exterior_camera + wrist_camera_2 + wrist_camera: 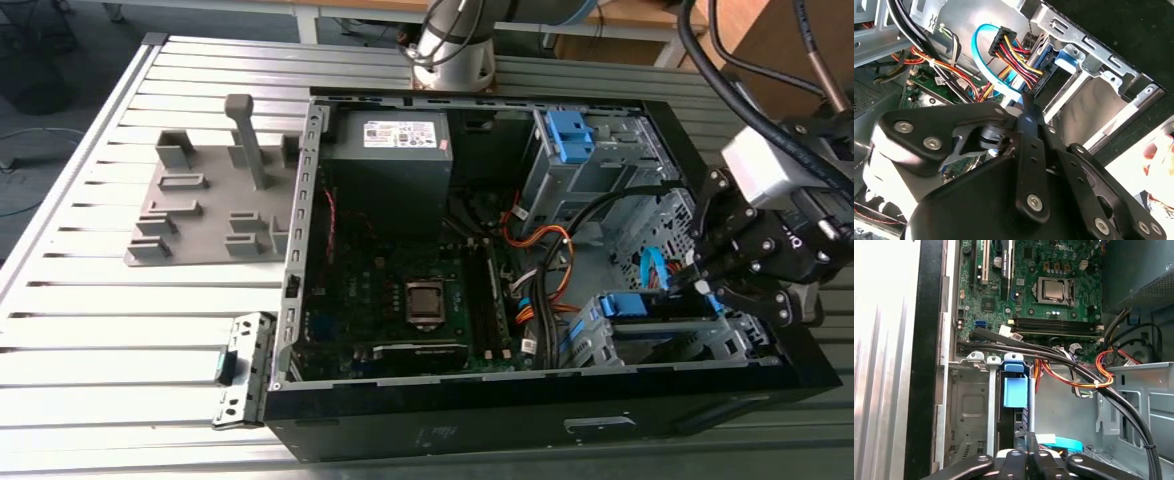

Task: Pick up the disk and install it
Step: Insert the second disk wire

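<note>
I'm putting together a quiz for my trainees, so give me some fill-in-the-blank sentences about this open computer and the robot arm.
1. The gripper is over the computer case on the exterior view's ____ side.
2. The disk is edged in ____ plastic.
3. The power supply bears a ____ sticker.
Missing words: right; blue; white.

A slatted silver metal table fills the exterior view. An open black computer case lies on it across the centre and right. A grey moulded fixture with upright posts sits at upper left, and a small metal bracket rests at lower left beside the case.
</note>
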`<state>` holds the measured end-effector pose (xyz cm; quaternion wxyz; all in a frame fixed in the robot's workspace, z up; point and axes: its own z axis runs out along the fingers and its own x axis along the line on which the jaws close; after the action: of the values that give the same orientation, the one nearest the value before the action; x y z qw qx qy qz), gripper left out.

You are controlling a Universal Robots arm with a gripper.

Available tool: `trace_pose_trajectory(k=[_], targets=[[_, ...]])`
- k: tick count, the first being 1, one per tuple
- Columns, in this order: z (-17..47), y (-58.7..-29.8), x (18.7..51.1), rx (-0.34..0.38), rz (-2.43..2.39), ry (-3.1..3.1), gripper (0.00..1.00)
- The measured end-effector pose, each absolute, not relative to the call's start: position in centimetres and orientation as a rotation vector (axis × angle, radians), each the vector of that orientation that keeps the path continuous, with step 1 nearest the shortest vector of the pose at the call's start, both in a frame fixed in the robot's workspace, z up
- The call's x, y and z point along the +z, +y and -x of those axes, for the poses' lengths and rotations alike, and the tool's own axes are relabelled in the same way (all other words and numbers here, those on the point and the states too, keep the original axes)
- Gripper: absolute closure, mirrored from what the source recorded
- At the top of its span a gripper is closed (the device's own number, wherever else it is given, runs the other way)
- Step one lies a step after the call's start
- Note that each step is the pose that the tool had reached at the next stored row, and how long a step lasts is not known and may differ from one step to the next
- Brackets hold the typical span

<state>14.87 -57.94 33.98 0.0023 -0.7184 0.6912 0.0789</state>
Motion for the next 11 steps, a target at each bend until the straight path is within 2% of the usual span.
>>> trace_pose_trajectory(k=[1, 11], targets=[[-14.9, -57.94, 33.9, 0.251, 2.254, 2.169, 0.89], [-15.78, -58.1, 33.19, 0.278, 2.26, 2.177, 0.89]])
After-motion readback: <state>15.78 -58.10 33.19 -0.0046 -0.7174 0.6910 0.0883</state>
